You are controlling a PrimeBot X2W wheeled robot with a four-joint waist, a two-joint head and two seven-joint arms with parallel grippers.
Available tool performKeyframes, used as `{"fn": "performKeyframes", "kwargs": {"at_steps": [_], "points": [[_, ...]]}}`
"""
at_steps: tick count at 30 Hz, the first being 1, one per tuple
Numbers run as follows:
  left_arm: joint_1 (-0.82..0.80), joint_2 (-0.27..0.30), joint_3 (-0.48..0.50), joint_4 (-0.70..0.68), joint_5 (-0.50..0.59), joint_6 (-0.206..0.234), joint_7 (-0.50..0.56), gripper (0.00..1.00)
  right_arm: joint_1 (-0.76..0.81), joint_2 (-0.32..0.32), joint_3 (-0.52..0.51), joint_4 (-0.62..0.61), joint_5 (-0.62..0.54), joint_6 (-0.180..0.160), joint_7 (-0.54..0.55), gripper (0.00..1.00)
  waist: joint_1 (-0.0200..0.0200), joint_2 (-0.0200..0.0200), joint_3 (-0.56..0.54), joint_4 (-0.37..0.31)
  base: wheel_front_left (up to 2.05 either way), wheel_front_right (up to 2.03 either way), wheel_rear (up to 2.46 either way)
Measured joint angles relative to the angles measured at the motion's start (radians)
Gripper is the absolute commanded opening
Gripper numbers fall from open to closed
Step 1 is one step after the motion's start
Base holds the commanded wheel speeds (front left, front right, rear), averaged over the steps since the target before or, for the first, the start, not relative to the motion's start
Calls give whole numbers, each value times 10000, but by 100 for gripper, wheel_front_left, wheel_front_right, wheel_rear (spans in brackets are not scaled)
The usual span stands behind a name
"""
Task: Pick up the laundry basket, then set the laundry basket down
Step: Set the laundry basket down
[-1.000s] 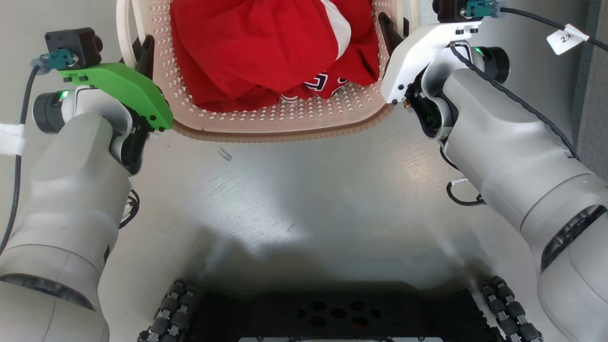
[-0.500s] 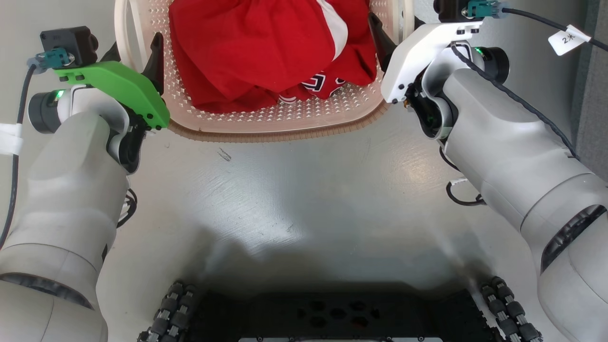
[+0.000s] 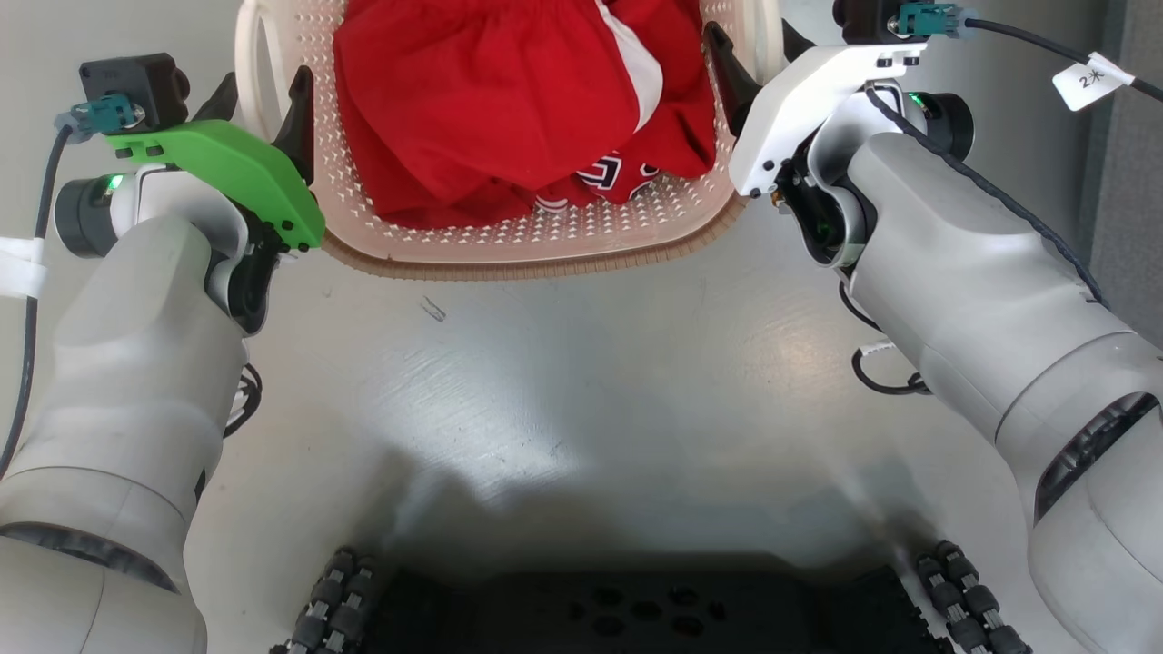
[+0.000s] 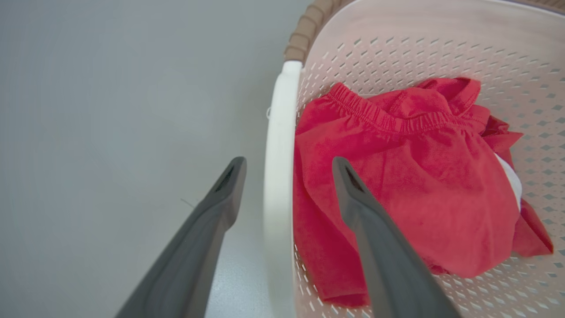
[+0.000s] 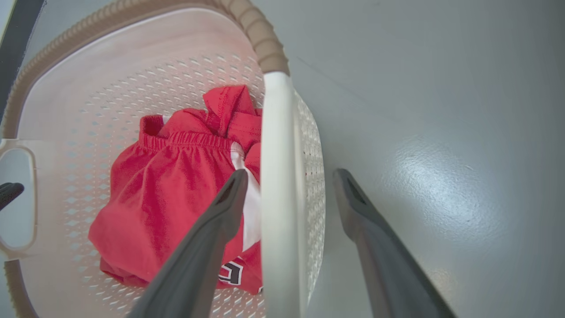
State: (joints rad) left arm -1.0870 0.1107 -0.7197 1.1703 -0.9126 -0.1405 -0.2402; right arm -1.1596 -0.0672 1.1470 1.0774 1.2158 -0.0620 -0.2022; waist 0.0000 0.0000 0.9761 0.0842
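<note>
The laundry basket [image 3: 527, 265] stands on the grey floor at the top of the head view, cream and perforated with a brown woven-look rim. Red clothing [image 3: 491, 100] lies inside it. My left gripper [image 3: 262, 100] is open, one finger on each side of the left white handle [image 4: 278, 176]. My right gripper [image 3: 756, 41] is open too, and it straddles the right white handle [image 5: 276, 176] the same way. In the left wrist view the left gripper [image 4: 288, 163] has its fingers apart from the handle. The right wrist view shows the right gripper [image 5: 290, 174] with one finger over the red clothing [image 5: 167, 190].
My dark wheeled base [image 3: 636, 609] fills the bottom of the head view, with bare grey floor [image 3: 581, 381] between it and the basket. A dark grey panel [image 3: 1127, 182] runs down the right edge. A tagged cable [image 3: 1086, 80] trails from the right wrist.
Both grippers have opened: a second ago each showed shut at a basket handle, now the fingers stand spread either side. The head view has shifted slightly.
</note>
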Motion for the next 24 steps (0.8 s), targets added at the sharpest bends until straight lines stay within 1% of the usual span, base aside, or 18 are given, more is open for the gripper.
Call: {"fn": "performKeyframes", "kwargs": {"at_steps": [9,17,24], "points": [[229,2,-33,15,-86,0,-29,100,194,2,42,4,221,17,-13,100,0,0,-530,-27,0,0,0],[787,188,33,-58,-441,0,-31,100,592,8,67,-125,472,215,-98,100,0,0,-1166,-100,0,0,0],[1260,318,40,-184,-612,0,-82,100,1046,13,203,-117,527,270,-174,100,0,0,-1894,-228,0,0,0]]}}
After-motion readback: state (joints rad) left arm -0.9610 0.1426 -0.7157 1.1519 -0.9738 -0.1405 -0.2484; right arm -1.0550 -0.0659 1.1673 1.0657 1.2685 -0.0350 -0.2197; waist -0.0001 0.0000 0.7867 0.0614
